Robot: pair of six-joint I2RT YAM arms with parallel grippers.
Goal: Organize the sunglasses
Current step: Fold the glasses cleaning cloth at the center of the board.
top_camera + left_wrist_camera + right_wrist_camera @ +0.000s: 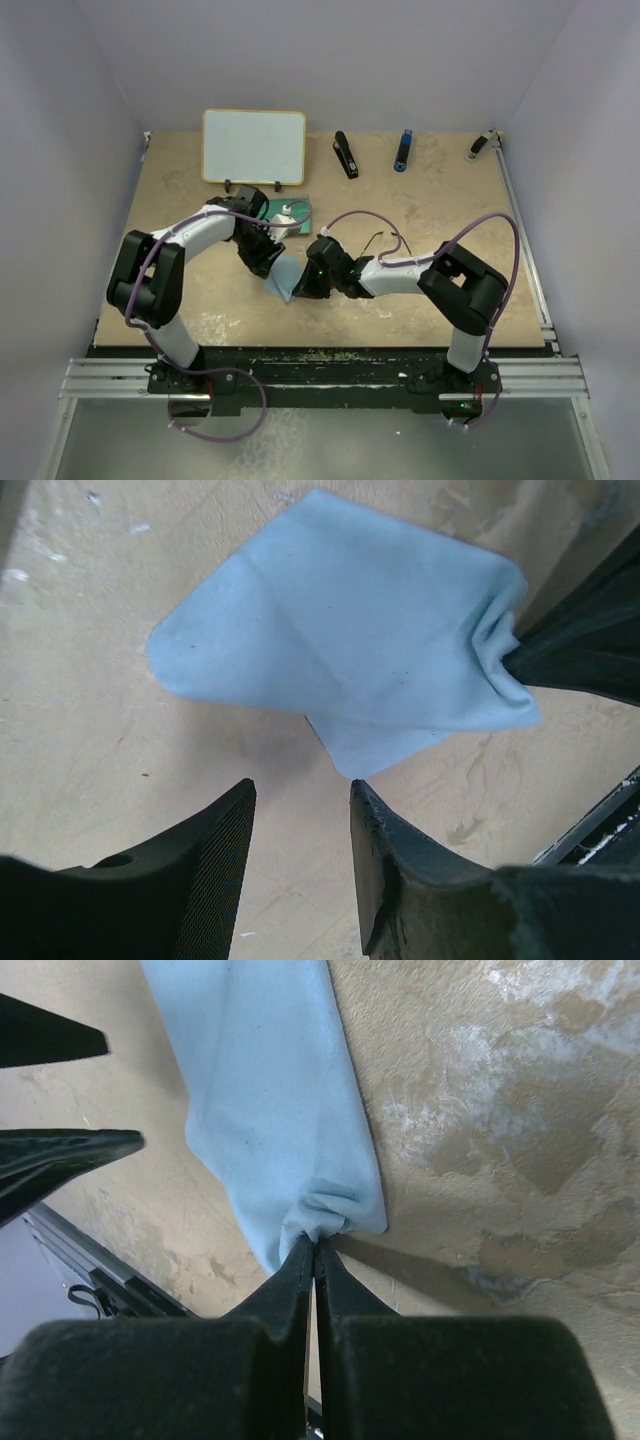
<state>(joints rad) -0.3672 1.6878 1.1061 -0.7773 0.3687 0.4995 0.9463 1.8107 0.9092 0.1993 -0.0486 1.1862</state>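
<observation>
A light-blue cloth [282, 280] [340, 630] [265, 1090] lies partly lifted at the table's middle. My right gripper [315, 1240] [304, 284] is shut on one bunched corner of it. My left gripper [302, 782] [263, 262] stands open just short of the cloth's opposite corner, with nothing between its fingers. The sunglasses [378, 240] show only as a thin dark wire frame on the table behind the right arm. In the left wrist view the right gripper's fingers [570, 650] pinch the cloth at the right edge.
A case with a green inside [290, 212] lies open behind the left gripper. Along the back stand a whiteboard [254, 146], a black stapler [346, 155], a blue stick [403, 151] and a small black and silver item [480, 146].
</observation>
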